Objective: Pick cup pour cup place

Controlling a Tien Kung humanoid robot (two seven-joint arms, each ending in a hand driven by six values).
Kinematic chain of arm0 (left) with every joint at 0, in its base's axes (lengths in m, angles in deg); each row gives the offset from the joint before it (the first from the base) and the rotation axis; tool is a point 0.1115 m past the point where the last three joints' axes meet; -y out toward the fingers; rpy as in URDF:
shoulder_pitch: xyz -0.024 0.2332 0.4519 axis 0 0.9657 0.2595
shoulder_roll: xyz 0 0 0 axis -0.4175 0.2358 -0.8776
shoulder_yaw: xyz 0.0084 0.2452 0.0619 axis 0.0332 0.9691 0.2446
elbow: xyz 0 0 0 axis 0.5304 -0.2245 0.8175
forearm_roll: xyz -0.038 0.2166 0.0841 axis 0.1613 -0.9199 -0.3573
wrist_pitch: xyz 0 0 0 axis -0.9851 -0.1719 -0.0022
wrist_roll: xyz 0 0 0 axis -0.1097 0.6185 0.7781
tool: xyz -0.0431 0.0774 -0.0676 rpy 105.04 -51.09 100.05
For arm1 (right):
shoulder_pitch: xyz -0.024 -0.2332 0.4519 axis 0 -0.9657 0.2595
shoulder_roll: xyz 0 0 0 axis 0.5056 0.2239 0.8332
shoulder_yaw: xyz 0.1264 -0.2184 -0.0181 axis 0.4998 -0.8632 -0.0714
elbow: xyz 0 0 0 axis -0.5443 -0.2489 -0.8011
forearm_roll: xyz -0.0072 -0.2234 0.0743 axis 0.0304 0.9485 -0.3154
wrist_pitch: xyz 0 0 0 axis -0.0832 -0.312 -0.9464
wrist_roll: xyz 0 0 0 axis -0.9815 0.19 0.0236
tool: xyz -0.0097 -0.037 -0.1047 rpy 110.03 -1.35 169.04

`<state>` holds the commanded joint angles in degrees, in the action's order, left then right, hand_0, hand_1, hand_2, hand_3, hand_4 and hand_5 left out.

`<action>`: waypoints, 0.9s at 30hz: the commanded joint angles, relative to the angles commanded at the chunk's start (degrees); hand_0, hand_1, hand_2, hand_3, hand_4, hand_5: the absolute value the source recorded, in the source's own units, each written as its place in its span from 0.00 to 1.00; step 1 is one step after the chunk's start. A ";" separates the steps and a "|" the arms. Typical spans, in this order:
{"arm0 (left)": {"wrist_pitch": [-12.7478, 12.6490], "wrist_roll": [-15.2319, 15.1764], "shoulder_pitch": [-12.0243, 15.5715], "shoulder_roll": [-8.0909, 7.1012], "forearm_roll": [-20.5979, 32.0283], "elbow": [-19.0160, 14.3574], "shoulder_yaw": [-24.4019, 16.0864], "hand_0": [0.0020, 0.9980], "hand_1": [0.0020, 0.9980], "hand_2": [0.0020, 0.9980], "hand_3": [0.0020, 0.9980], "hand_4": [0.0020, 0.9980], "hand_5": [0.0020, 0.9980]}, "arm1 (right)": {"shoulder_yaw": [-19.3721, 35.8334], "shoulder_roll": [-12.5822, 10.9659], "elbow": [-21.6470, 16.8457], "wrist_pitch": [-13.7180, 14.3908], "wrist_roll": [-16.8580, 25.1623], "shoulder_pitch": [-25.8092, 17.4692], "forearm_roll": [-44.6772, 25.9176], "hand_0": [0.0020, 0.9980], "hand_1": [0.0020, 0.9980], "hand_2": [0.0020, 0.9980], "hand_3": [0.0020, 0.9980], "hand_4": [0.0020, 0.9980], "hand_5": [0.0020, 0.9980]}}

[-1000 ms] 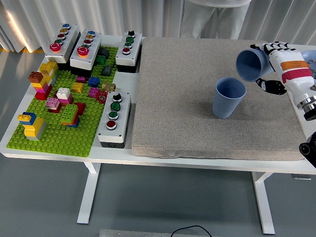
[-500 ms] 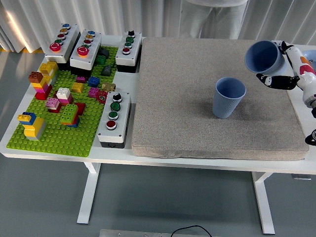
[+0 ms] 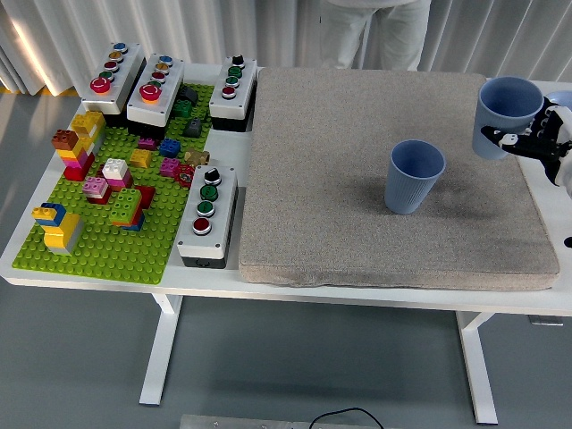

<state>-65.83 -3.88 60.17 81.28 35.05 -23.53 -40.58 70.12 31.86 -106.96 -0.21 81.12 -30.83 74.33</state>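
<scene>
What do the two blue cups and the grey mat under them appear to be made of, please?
The standing cup and the cup held by the right hand look like matte plastic: even blue, no glare, faint vertical ribbing; paper cannot be ruled out. The mat looks like coarse felt or dense foam: speckled grey, rough grain, thick soft edge.

The right edge is cutting off most of the right hand (image 3: 545,143), its fingers hiding part of the held cup (image 3: 503,114)
</scene>
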 joint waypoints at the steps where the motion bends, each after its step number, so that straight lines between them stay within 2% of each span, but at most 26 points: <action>1: -0.01 0.00 -0.02 0.01 0.02 0.00 0.00 0.73 0.78 0.82 0.68 0.51 0.94 | 0.47 0.18 0.16 -0.31 -0.10 -0.27 -1.12 0.86 0.72 0.57 0.63 0.73 0.11; 10: 0.07 -0.05 -0.26 0.21 0.18 0.00 0.35 0.73 0.78 0.82 0.68 0.51 0.94 | 1.56 3.02 3.01 0.72 4.57 -3.61 -0.38 0.86 0.72 0.57 0.63 0.73 0.11; 27: 0.14 -0.02 -0.32 0.26 0.32 0.00 0.71 0.73 0.78 0.82 0.68 0.51 0.94 | -0.04 4.88 6.13 1.42 6.71 -5.70 2.99 0.87 0.72 0.57 0.63 0.73 0.12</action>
<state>-65.70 -3.90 59.85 81.54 35.37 -23.53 -39.87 70.08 36.74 -100.83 1.21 87.83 -36.53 77.32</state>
